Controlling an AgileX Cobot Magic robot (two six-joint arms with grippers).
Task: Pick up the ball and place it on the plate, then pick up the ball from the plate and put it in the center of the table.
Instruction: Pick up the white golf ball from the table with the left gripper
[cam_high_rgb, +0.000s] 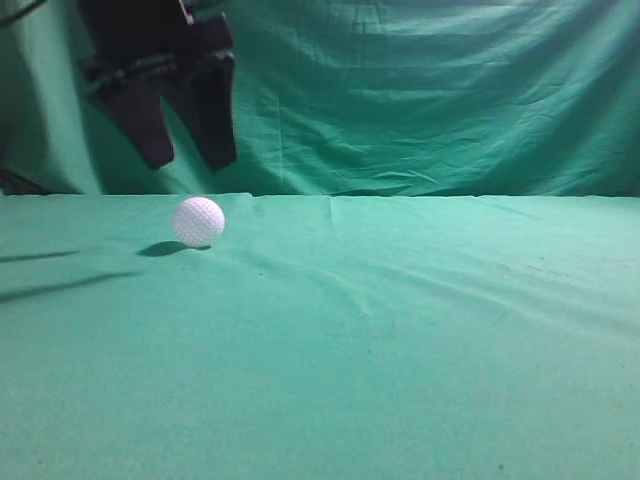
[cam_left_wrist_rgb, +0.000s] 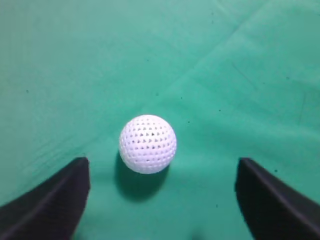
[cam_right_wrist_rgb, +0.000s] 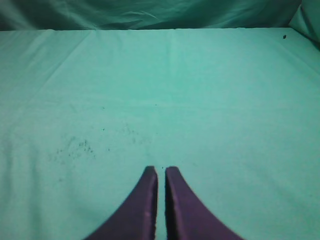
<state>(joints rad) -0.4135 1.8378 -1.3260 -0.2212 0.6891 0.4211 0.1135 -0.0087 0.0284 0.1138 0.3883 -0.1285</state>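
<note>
Fingers (cam_high_rgb: 155, 125) spread above ball (cam_high_rgb: 198, 221) on table (cam_high_rgb: 400, 330).

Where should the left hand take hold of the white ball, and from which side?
Across the widest middle of the ball, coming straight down from above: it is round, rests free on the table, and the open left hand hangs over it.
</note>
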